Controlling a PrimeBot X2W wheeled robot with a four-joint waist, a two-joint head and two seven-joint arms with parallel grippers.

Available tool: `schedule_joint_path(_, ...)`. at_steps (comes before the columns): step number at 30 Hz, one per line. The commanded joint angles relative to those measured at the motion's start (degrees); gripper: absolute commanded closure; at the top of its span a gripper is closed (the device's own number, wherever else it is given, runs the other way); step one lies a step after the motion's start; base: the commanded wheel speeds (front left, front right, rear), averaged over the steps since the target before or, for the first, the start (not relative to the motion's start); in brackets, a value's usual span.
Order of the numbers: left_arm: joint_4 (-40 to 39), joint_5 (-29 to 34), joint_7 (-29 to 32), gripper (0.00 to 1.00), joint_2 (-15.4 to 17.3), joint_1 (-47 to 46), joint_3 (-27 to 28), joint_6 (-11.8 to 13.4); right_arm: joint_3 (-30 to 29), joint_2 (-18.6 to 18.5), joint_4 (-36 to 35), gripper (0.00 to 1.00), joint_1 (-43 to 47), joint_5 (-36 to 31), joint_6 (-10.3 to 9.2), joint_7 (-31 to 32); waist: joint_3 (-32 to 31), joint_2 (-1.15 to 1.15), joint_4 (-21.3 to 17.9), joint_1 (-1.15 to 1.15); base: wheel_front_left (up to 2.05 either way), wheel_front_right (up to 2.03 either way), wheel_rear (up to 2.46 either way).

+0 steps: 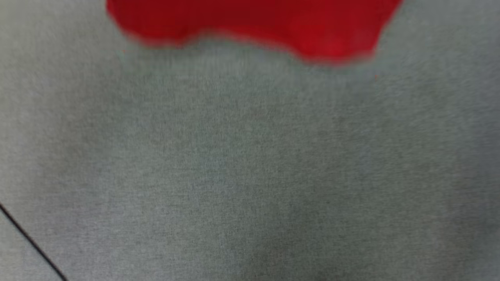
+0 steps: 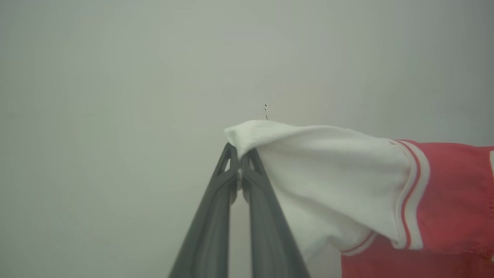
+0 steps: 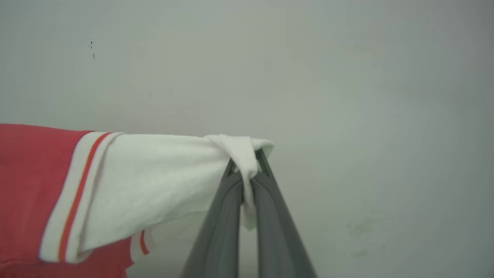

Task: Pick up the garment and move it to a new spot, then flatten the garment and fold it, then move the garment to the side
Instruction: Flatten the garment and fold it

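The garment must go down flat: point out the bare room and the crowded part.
Free: the grey surface below the red edge of the garment, as far as the black line at lower left. Crowded: the top, under the garment.

Head camera downward; both wrist cameras close on garment (image 2: 332, 173)

blurred grey, perhaps felt-like surface (image 1: 250, 175), thin dark line (image 1: 31, 242) across lower-left corner

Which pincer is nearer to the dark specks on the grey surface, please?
Left. The specks lie just beyond the left pincer; the right pincer is far off to one side of them.
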Motion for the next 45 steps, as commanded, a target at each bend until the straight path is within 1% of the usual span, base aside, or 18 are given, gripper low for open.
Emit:
schedule_joint_path(1,1.27,0.6,-0.51,1.0,-0.46,-2.15,-0.39,-0.08,-0.18,0.11,1.06,1.0,-1.88,-0.56,-0.04,-0.87,4.06,0.0,1.03,-0.02,0.0,0.0,0.0)
schedule_joint_path(5,10.13,2.85,-3.33,1.0,-2.75,-12.46,-3.22,-0.89,-0.49,0.96,8.21,1.0,-10.05,-4.04,-0.04,-5.4,8.03,0.0,1.93,-0.02,0.0,0.0,0.0)
schedule_joint_path(9,18.63,4.79,-7.01,1.0,-4.98,-20.12,-5.32,-1.91,0.5,1.43,14.52,1.0,-16.15,-6.77,-0.04,-9.13,11.2,0.0,2.78,-0.02,0.0,0.0,0.0)
schedule_joint_path(13,26.11,5.89,-10.62,1.0,-6.92,-23.5,-7.07,-3.06,1.89,2.19,20.71,1.0,-18.68,-8.61,-0.04,-12.2,13.27,0.0,3.69,-0.02,0.0,0.0,0.0)
schedule_joint_path(17,32.22,5.94,-13.65,1.0,-8.31,-22.0,-8.57,-4.4,5.13,2.66,25.49,1.0,-16.72,-8.09,-0.05,-14.09,13.83,0.0,4.7,-0.02,0.0,0.0,0.0)
schedule_joint_path(21,36.36,5.72,-16.47,1.0,-10.01,-16.72,-10.81,-5.58,7.4,2.35,29.3,1.0,-12.61,-7.04,-0.04,-15.64,12.88,0.0,5.88,-0.02,0.0,0.0,0.0)
schedule_joint_path(25,38.6,5.87,-19.11,1.0,-11.02,-8.74,-13.15,-6.22,9.08,1.61,32.1,1.0,-6.74,-4.64,-0.04,-14.99,9.79,0.0,6.81,-0.02,0.0,0.0,0.0)
schedule_joint_path(29,39.24,5.31,-21.07,1.0,-12.44,0.99,-15.1,-6.37,8.74,0.55,33.39,1.0,1.34,-1.04,-0.04,-12.65,5.41,0.0,7.86,-0.02,0.0,0.0,0.0)
schedule_joint_path(31,39.0,4.89,-21.7,1.0,-13.07,5.7,-15.67,-5.98,8.36,0.19,32.98,1.0,5.88,0.86,-0.04,-11.3,2.72,0.0,8.16,-0.02,0.0,0.0,0.0)
schedule_joint_path(32,38.4,4.53,-21.75,1.0,-12.99,10.23,-15.98,-5.68,8.6,-0.39,32.13,1.0,10.46,2.41,-0.04,-9.76,0.27,0.0,8.17,-0.02,0.0,0.0,0.0)
schedule_joint_path(35,37.62,4.85,-21.02,1.0,-12.07,17.1,-17.22,-5.36,7.23,-0.17,31.45,1.0,18.1,5.14,-0.04,-7.34,-3.52,0.0,8.05,-0.02,0.0,0.0,0.0)
schedule_joint_path(37,36.98,5.31,-19.85,1.0,-10.85,21.19,-18.12,-5.11,7.56,-0.85,30.13,1.0,22.57,5.64,-0.04,-6.03,-5.96,0.0,8.23,-0.02,0.0,0.0,0.0)
schedule_joint_path(41,35.32,4.86,-16.09,1.0,-8.7,29.85,-20.67,-5.76,7.05,-1.25,27.29,1.0,31.58,7.5,-0.05,-3.44,-11.15,0.0,8.55,-0.02,0.0,0.0,0.0)
schedule_joint_path(45,32.03,4.17,-11.94,1.0,-5.44,38.19,-22.82,-6.09,5.99,-1.5,23.69,1.0,39.53,9.13,-0.07,0.59,-15.28,0.0,8.65,-0.02,0.0,0.0,0.0)
